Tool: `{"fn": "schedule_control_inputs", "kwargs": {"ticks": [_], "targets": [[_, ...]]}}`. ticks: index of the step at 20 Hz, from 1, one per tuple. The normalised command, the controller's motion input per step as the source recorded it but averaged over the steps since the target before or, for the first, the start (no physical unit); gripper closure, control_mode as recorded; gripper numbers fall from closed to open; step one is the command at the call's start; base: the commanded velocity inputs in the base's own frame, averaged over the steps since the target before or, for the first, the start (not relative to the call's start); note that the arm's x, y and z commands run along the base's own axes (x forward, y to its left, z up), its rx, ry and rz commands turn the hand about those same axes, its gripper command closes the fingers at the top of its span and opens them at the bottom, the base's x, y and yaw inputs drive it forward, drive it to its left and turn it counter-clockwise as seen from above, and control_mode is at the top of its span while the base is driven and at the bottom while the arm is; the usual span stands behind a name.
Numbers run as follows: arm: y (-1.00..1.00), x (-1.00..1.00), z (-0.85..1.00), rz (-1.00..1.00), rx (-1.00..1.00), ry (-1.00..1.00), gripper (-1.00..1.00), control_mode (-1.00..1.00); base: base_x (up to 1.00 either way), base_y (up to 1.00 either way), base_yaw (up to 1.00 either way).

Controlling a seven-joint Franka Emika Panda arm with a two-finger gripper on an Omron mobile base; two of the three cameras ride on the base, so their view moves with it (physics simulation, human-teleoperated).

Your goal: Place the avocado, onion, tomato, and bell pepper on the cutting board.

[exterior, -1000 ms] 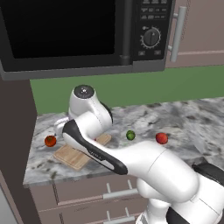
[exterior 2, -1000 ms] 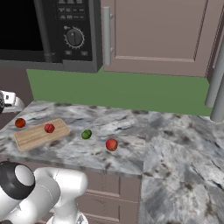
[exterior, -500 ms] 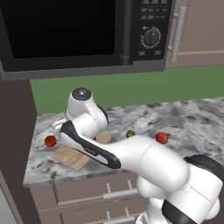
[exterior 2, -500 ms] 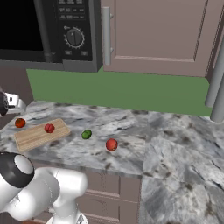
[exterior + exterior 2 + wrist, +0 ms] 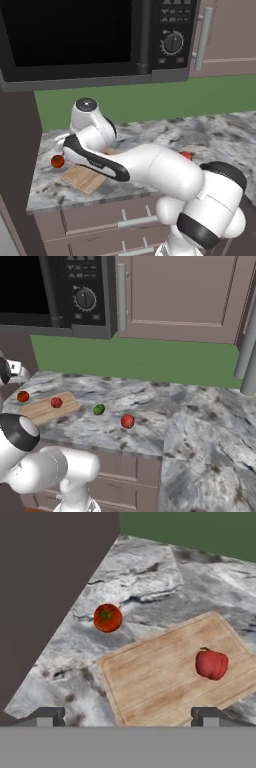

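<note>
Marble counter (image 5: 200,421) under microwave (image 5: 55,291), cabinets (image 5: 180,296).

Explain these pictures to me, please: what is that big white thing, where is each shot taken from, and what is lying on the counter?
The white thing is a robot arm in a computer-drawn kitchen. Two pictures come from cameras riding on its base, behind it to the left and right. The third comes from a camera on its hand, looking down past the gripper, whose two dark fingertips stand wide apart with nothing between them.

On the marbled counter lies a wooden cutting board. A red bell pepper already sits on it. A tomato rests on the counter just beside the board. Farther right, off the board, are a green avocado and another red roundish item, probably the onion. A black microwave hangs above.
</note>
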Motion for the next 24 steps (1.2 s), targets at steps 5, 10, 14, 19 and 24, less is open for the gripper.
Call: {"fn": "schedule_control_inputs", "kwargs": {"ticks": [5, 10, 14, 19, 24], "targets": [[0.2, 0.18, -0.09, 0.0, 0.0, 0.03, -1.0, -1.0, 0.0, 0.0, 0.0], [0.19, 0.27, -0.26, 0.0, 0.0, 0.05, -1.0, -1.0, 0.0, 0.0, 0.0], [0.18, 0.23, -0.2, 0.0, 0.0, 0.03, -1.0, -1.0, 0.0, 0.0, 0.0], [0.24, 0.04, -0.01, 0.0, 0.0, 0.0, -1.0, -1.0, 0.0, 0.0, 0.0], [0.13, 0.06, -0.01, 0.0, 0.0, 0.0, -1.0, -1.0, 0.0, 0.0, 0.0]]}}
